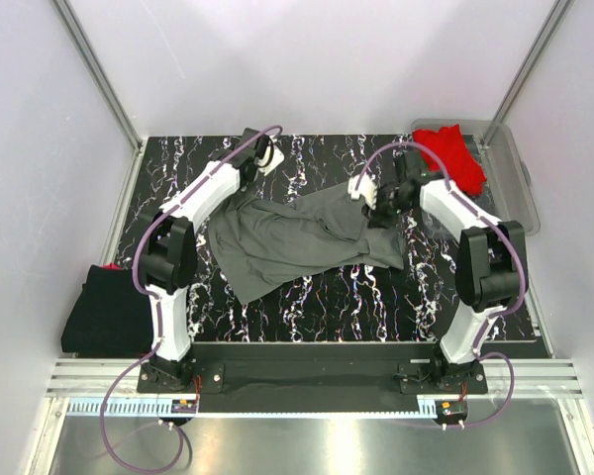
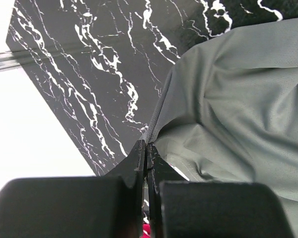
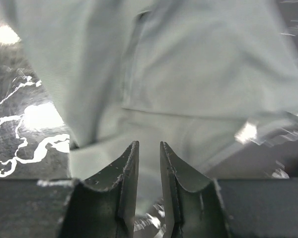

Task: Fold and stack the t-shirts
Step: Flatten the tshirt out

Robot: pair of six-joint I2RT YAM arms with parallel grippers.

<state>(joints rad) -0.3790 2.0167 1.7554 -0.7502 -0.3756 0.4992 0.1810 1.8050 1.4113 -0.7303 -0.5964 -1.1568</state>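
Note:
A dark grey t-shirt (image 1: 287,237) lies crumpled and partly spread in the middle of the black marble table (image 1: 307,307). My left gripper (image 1: 246,183) is at its far left corner, shut on the shirt's edge; in the left wrist view the closed jaws (image 2: 147,146) pinch the hem of the grey cloth (image 2: 238,99). My right gripper (image 1: 384,213) is over the shirt's right end. In the right wrist view it (image 3: 149,146) stands narrowly open, with grey cloth (image 3: 188,59) just beyond the tips and nothing held. A red t-shirt (image 1: 453,153) lies in the tub. A black t-shirt (image 1: 104,312) lies left of the table.
A clear plastic tub (image 1: 520,183) stands at the table's far right corner. White walls close in the back and sides. A metal rail (image 1: 307,381) runs along the near edge by the arm bases.

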